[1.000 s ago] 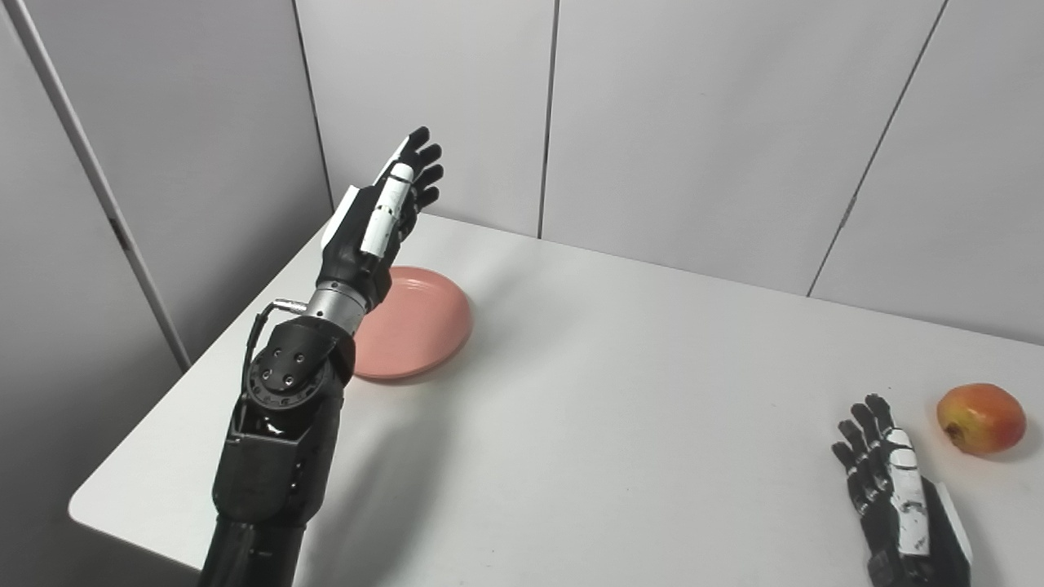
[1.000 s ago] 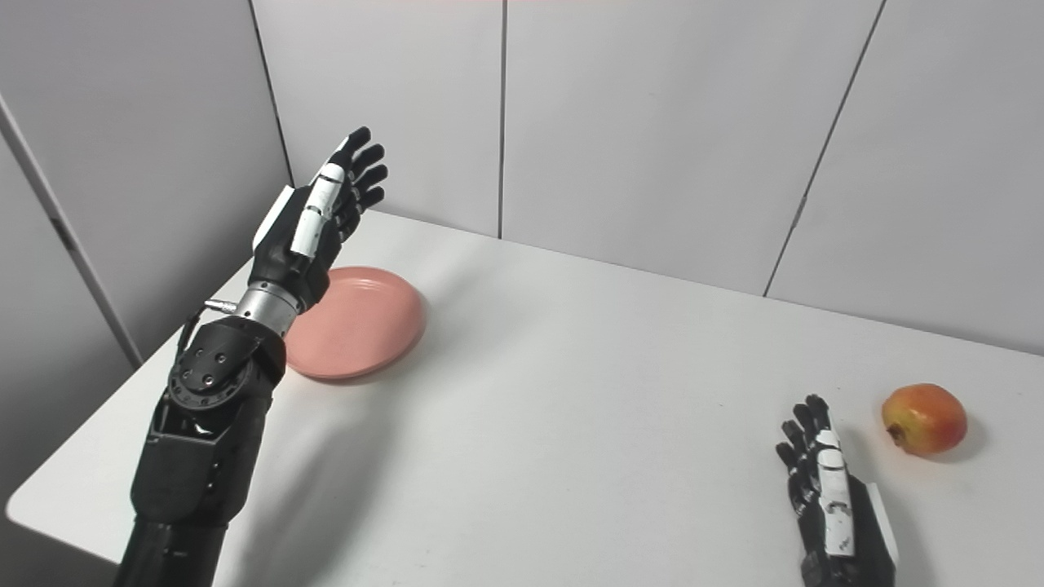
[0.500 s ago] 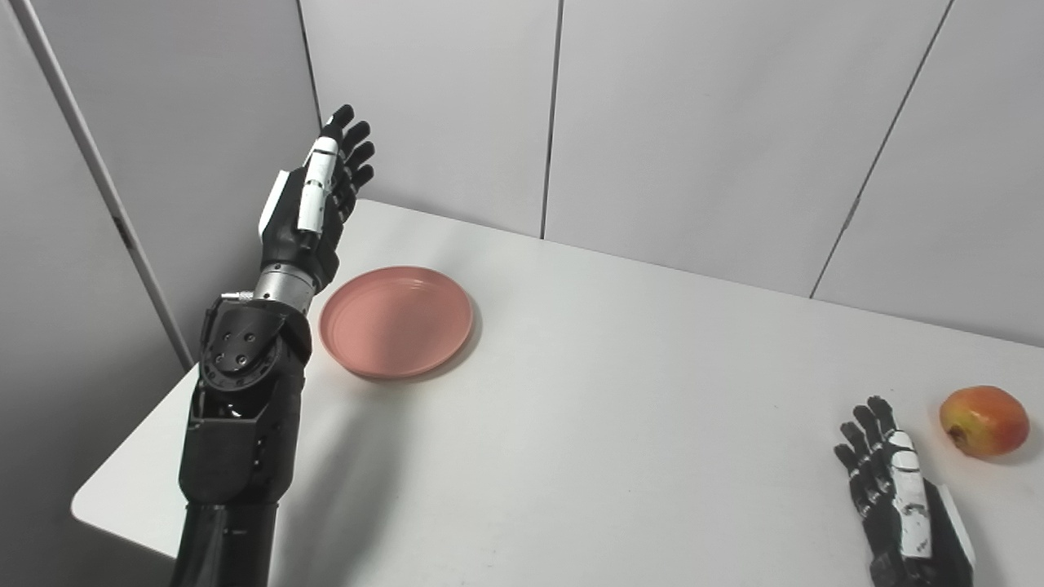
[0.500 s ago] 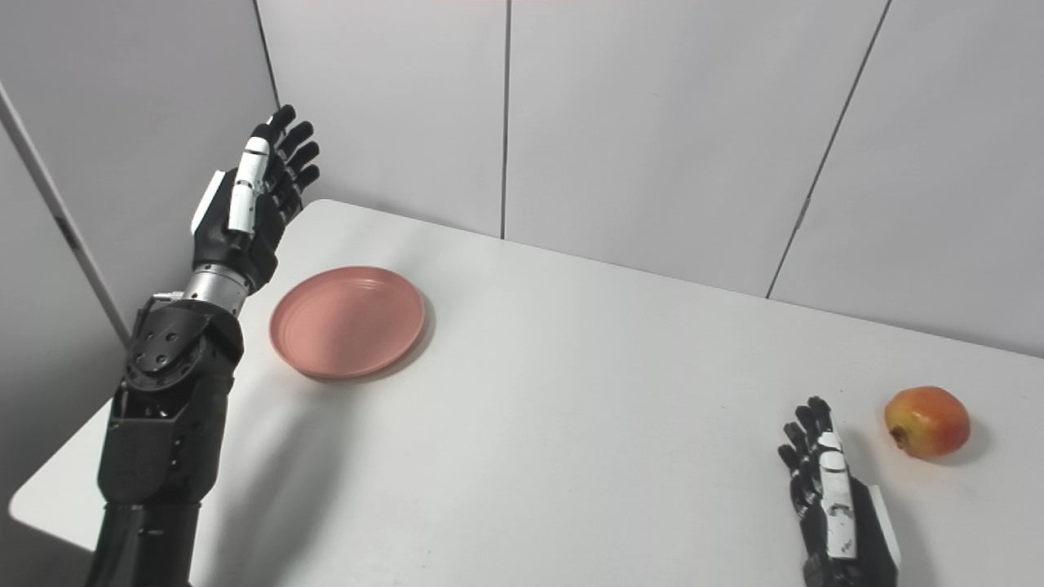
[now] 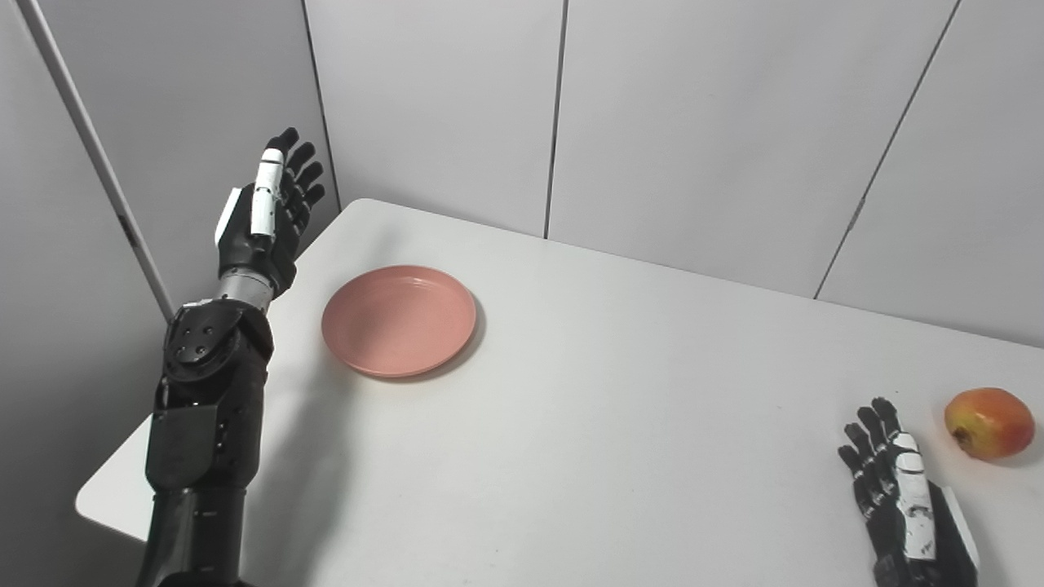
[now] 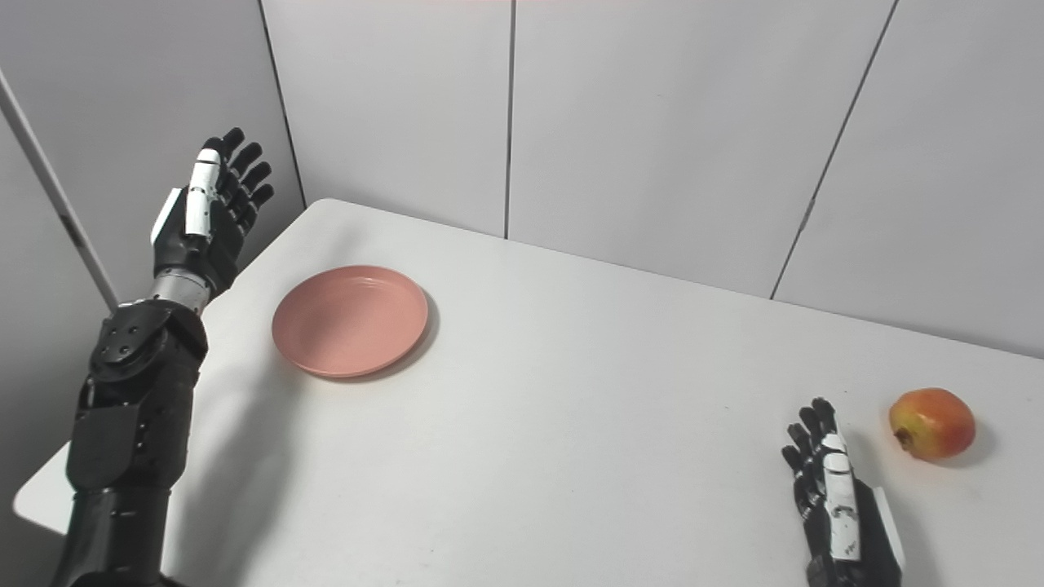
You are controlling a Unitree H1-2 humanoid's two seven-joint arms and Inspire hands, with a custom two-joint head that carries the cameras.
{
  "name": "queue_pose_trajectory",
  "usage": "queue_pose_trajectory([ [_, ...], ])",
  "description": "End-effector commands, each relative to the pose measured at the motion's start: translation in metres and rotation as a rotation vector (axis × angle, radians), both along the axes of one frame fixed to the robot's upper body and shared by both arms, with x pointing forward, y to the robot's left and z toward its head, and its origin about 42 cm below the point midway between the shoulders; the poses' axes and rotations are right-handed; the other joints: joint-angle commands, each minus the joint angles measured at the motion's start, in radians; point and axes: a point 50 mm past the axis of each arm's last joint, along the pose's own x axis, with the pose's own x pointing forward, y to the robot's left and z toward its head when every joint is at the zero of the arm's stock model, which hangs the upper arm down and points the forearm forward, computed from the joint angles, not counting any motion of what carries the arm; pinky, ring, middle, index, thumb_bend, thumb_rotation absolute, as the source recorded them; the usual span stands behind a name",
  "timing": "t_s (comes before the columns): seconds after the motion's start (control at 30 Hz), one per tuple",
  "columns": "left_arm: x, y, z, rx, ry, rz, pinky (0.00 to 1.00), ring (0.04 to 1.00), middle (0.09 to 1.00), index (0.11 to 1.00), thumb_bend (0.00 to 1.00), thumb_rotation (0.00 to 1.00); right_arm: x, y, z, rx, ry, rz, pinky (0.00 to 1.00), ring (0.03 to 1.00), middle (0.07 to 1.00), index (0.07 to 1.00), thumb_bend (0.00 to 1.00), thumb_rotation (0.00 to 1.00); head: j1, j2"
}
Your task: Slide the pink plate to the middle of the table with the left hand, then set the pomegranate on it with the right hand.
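A white worktop (image 5: 620,424) carries a pink plate (image 5: 399,319) near its left end, not yet at the middle. The left robot hand (image 5: 265,218), open and empty, is raised outside that edge, apparently lining up a push. The right robot hand (image 5: 901,493) rests open beside the pomegranate (image 5: 988,422).

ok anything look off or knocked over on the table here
Nothing stands out. The pink plate lies flat and empty near the table's left end, and the pomegranate sits whole at the right. The left hand is raised and open, the right hand is open.
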Motion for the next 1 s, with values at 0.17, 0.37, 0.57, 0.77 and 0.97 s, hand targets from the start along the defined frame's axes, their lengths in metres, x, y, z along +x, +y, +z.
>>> queue_pose_trajectory([
  [0.17,0.002,0.017,0.014,-0.005,-0.062,0.016,0.98,0.967,0.970,0.958,0.36,1.00,-0.003,-0.001,-0.003,0.008,0.018,0.009,1.00,1.000,1.000,1.000,0.18,1.00,0.001,0.003],
  [0.37,0.001,0.022,0.001,-0.032,-0.040,0.032,1.00,0.971,0.968,0.954,0.33,1.00,-0.003,-0.001,-0.003,-0.007,0.023,0.016,1.00,1.000,1.000,1.000,0.20,1.00,0.002,0.004],
  [0.57,0.002,0.025,-0.012,-0.077,-0.017,0.046,0.98,0.953,0.949,0.941,0.33,1.00,-0.004,-0.002,-0.003,0.001,0.015,0.015,1.00,1.000,1.000,1.000,0.19,1.00,0.003,0.003],
  [0.77,0.005,0.027,-0.025,-0.084,0.011,0.024,0.99,0.956,0.952,0.949,0.33,1.00,-0.004,-0.001,-0.002,-0.001,0.014,0.015,1.00,1.000,1.000,1.000,0.18,1.00,0.002,0.004],
  [0.97,0.008,0.030,-0.036,-0.111,0.033,0.026,0.97,0.944,0.941,0.937,0.34,1.00,-0.005,-0.001,-0.001,0.000,0.023,0.015,1.00,1.000,1.000,1.000,0.19,1.00,0.001,0.005],
])
